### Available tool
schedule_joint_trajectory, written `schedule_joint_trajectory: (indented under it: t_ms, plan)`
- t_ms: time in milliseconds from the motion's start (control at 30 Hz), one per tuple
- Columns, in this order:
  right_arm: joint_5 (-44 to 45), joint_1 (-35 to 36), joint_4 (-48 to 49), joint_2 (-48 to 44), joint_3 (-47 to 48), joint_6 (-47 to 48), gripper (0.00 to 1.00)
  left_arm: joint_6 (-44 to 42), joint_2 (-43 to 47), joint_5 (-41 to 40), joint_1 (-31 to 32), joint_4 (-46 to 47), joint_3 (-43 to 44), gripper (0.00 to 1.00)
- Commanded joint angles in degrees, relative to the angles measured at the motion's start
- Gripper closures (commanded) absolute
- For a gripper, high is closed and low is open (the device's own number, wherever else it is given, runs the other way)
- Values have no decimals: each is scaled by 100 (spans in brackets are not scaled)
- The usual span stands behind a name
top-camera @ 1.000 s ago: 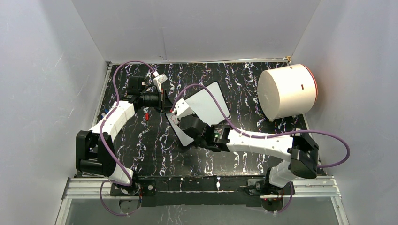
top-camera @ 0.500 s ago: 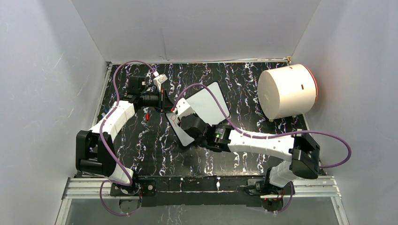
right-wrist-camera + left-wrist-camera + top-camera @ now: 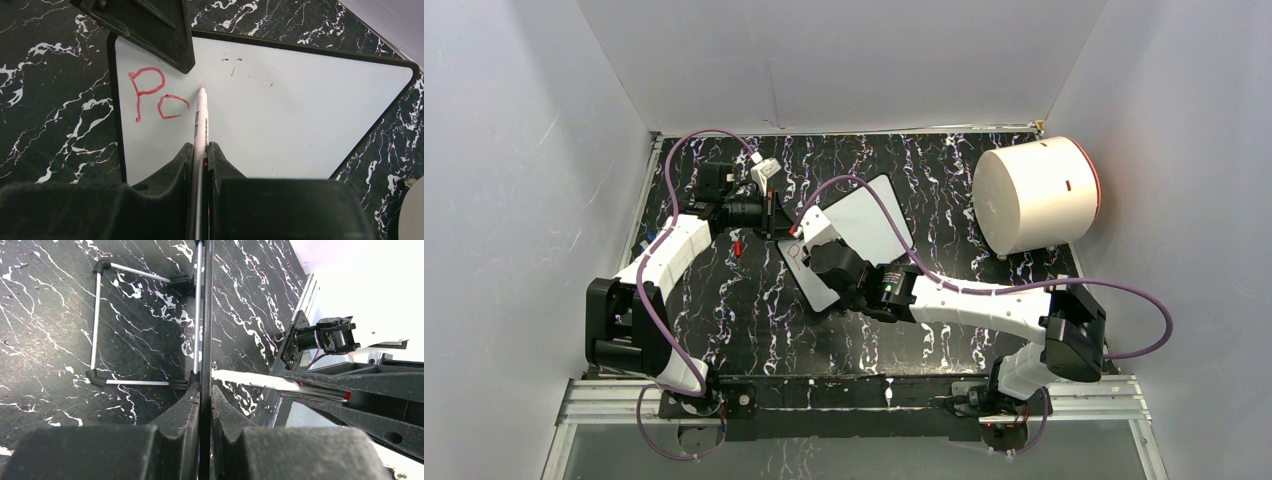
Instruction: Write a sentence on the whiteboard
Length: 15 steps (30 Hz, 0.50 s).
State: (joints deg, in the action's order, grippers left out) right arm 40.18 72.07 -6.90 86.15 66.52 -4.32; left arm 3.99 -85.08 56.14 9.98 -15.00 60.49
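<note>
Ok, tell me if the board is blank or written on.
Written on, barely: the whiteboard carries only red letters reading "Po" near one corner; the rest has no writing.

The left arm (image 3: 667, 255) and right arm (image 3: 984, 304) share white shells, black joint housings, looping purple cables (image 3: 711, 132) and matte black fingers (image 3: 165, 175).

Red lettering (image 3: 150, 95), white black-framed whiteboard (image 3: 280, 115), black table (image 3: 50, 100) veined white.

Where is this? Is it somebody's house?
Probably a robot lab's test booth, not a house: plain white walls box in a black marbled table, a left arm and right arm are bolted to a metal rail, with a whiteboard to write on.
</note>
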Motion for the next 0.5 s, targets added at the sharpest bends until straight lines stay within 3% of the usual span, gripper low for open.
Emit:
schedule_joint_trajectory:
  t_ms: [0, 467]
  plan:
    - [7, -24, 338, -159, 71, 13, 100, -87, -197, -253, 136, -441, -33, 100]
    - [69, -69, 122, -171, -1, -119, 100, -100, -202, -268, 136, -439, -35, 100]
